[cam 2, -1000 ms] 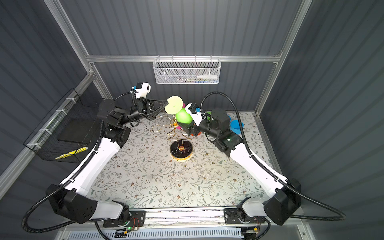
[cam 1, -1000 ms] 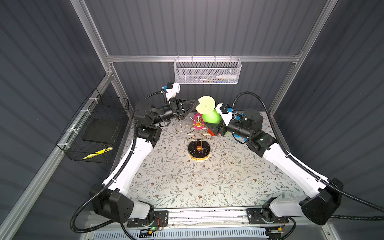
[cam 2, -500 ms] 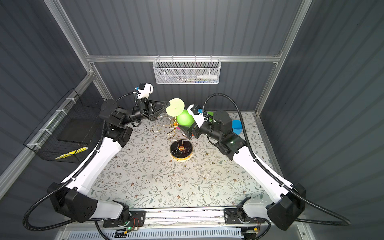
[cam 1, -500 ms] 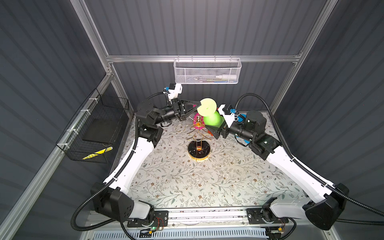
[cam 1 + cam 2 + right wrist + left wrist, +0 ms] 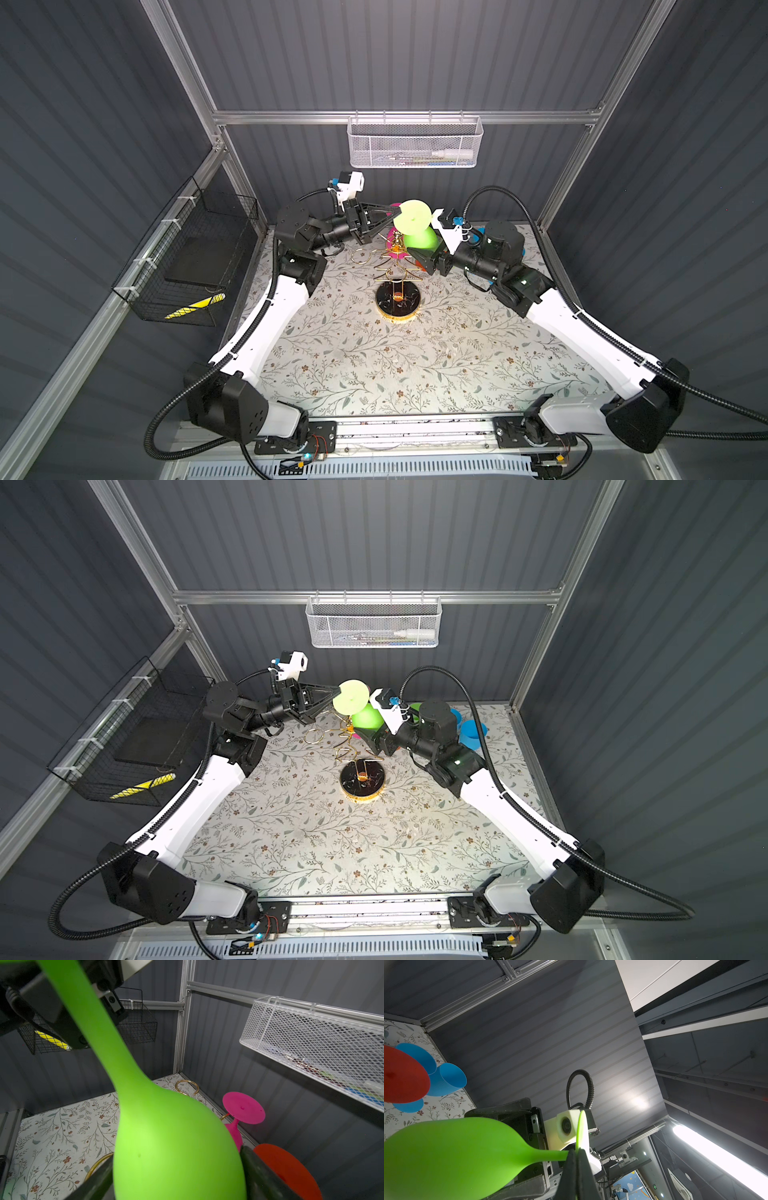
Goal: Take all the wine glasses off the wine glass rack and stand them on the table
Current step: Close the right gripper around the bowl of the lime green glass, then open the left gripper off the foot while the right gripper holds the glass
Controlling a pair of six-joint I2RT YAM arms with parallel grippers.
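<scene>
The left gripper (image 5: 576, 1154) is pinched tight on the thin edge of the foot of the green wine glass (image 5: 166, 1136). The right gripper (image 5: 176, 1176) is spread wide around the glass's bowl, with its fingers (image 5: 256, 1169) closing but not yet gripping it. The glass hangs tilted between the two, foot up and bowl down. It is raised just above and beside the top of the wine glass rack (image 5: 398, 303), and in the right wrist view its stem is clear of the gold loops. A pink glass (image 5: 243, 1113) hangs upside down just behind it, with a red glass (image 5: 402, 1078) close by. Blue cups (image 5: 469, 733) lie farther out on the floral tabletop (image 5: 415, 365), near the back right corner. A white mesh basket (image 5: 415, 141) hangs on the back wall.
</scene>
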